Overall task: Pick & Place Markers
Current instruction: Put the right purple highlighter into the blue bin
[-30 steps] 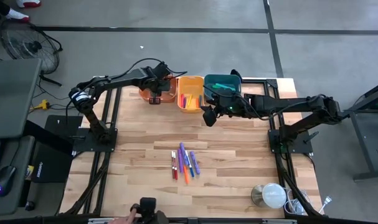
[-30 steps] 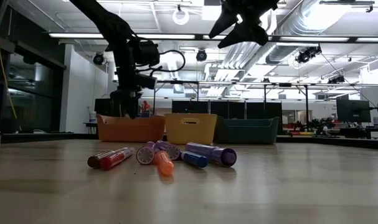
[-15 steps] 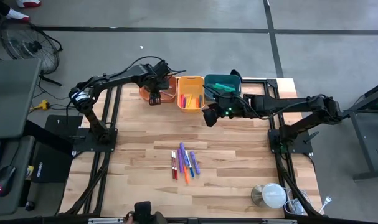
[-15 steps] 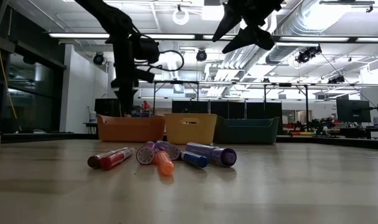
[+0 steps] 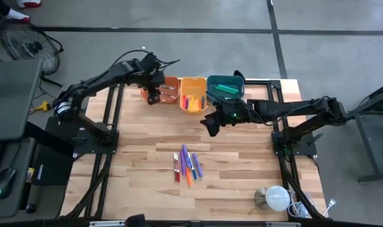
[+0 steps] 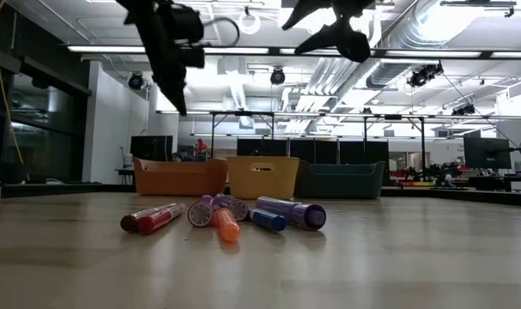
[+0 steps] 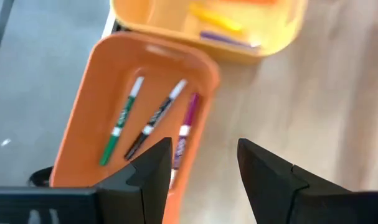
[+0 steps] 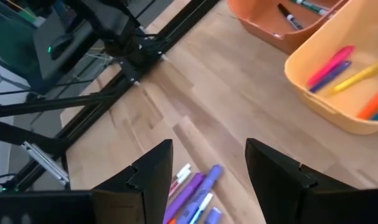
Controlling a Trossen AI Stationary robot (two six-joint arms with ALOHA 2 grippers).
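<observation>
Several markers (image 5: pixel 187 165) in red, orange, purple and blue lie side by side on the wooden table's near middle (image 6: pixel 221 216). Thin markers (image 7: pixel 152 118) lie in the orange bin (image 5: pixel 170 88), and more lie in the yellow bin (image 5: pixel 192 85). My left gripper (image 5: pixel 154 96) hangs open above the orange bin's near side (image 7: pixel 201 165), holding nothing. My right gripper (image 5: pixel 210 124) hovers open, high over the table between the bins and the loose markers (image 8: pixel 208 165), its fingers slanting down toward the markers (image 8: pixel 195 190).
A teal bin (image 5: pixel 224 81) with a green thing inside stands right of the yellow bin along the far edge. A white round object (image 5: pixel 274 197) sits at the near right corner. Bare wood lies left and right of the loose markers.
My left gripper has risen from down in the orange bin to well above its rim, rolling as it went. My right gripper has shifted a little toward the table's near edge and turned about its own axis. The markers on the table have stayed put.
</observation>
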